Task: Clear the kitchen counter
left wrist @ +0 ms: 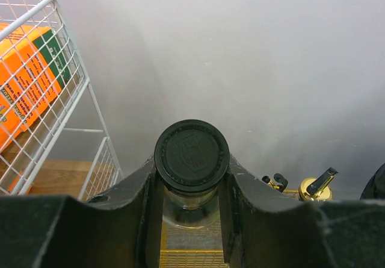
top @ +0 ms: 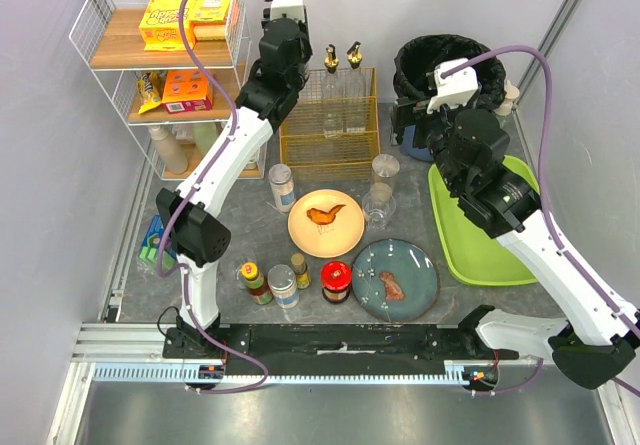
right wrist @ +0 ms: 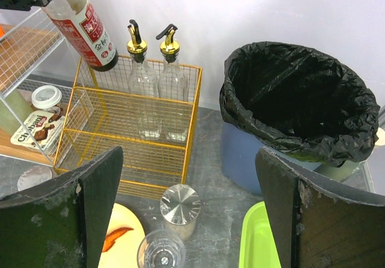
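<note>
The left gripper point(left wrist: 191, 180) grips a black-capped, red-labelled sauce bottle point(right wrist: 81, 21) near the far edge, the right gripper point(right wrist: 189, 156) gapes empty, with the mottled dark-grey kitchen counter point(top: 245, 240) mostly uncleared.

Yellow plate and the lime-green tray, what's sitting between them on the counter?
A clear glass, with a steel-lidded jar just behind it; the top view shows both.

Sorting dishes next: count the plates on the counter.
2. A cream plate at the centre of the counter; a dark blue plate to its right, nearer the front. None looks hidden.
</note>
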Controlling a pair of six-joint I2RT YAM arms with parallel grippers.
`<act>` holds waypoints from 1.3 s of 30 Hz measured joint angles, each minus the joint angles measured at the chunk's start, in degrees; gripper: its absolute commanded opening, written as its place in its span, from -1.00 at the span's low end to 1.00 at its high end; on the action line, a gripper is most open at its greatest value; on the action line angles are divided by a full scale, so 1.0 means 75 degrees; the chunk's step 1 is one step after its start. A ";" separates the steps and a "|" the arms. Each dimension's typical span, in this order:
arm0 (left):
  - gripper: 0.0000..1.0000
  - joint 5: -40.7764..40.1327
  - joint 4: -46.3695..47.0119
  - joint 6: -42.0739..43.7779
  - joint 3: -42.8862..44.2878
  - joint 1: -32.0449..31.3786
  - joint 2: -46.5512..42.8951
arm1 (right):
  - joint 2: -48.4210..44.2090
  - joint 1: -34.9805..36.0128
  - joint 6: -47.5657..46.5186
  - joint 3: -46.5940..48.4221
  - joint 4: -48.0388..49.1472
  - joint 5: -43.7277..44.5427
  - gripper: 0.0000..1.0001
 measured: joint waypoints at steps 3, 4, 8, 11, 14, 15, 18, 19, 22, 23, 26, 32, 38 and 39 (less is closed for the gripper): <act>-0.96 0.0035 0.0152 0.0003 -0.0137 0.0000 0.0000 | -0.0009 0.0000 0.0015 -0.0137 0.0020 0.0017 0.96; -0.96 0.0052 0.0239 0.0029 -0.0198 0.0000 0.0000 | -0.0017 0.0000 0.0017 -0.0189 0.0020 0.0023 0.96; -0.97 0.0050 0.0425 0.0029 -0.0356 0.0003 -0.0041 | -0.0038 0.0000 0.0020 -0.0399 0.0020 0.0061 0.96; -0.97 0.0044 0.0469 0.0023 -0.0446 0.0000 -0.0102 | -0.0041 0.0000 0.0020 -0.0425 0.0012 0.0076 0.96; -0.96 0.0052 0.0472 -0.0035 -0.0638 0.0000 -0.0256 | -0.0044 0.0000 0.0017 -0.0425 0.0015 0.0085 0.96; -0.97 0.0064 0.0463 -0.0073 -0.0702 0.0000 -0.0309 | -0.0041 0.0000 0.0017 -0.0425 0.0015 0.0082 0.96; -0.97 0.0076 0.0425 -0.0128 -0.0801 -0.0009 -0.0382 | -0.0041 0.0000 0.0020 -0.0425 0.0017 0.0082 0.96; -0.97 0.0079 0.0420 -0.0137 -0.0831 -0.0015 -0.0408 | -0.0038 0.0000 0.0020 -0.0425 0.0017 0.0079 0.96; -0.97 0.0125 0.0350 -0.0166 -0.0880 -0.0012 -0.0466 | -0.0017 0.0000 0.0020 -0.0425 0.0020 0.0073 0.96; -0.97 0.0137 0.0309 -0.0172 -0.0880 -0.0015 -0.0472 | -0.0006 0.0000 0.0020 -0.0425 0.0020 0.0070 0.96; -0.96 0.0137 0.0096 -0.0207 -0.0880 -0.0015 -0.0472 | 0.0009 0.0000 0.0020 -0.0425 0.0020 0.0064 0.96; -0.97 0.0137 -0.0166 -0.0236 -0.0909 -0.0012 -0.0472 | 0.0009 -0.0006 0.0026 -0.0434 0.0020 0.0055 0.96; -0.96 0.0140 -0.0163 -0.0236 -0.0912 -0.0015 -0.0472 | 0.0012 -0.0009 0.0044 -0.0493 0.0026 0.0052 0.96; -0.97 0.0140 -0.0163 -0.0236 -0.0912 -0.0012 -0.0472 | 0.0012 -0.0012 0.0047 -0.0501 0.0026 0.0052 0.96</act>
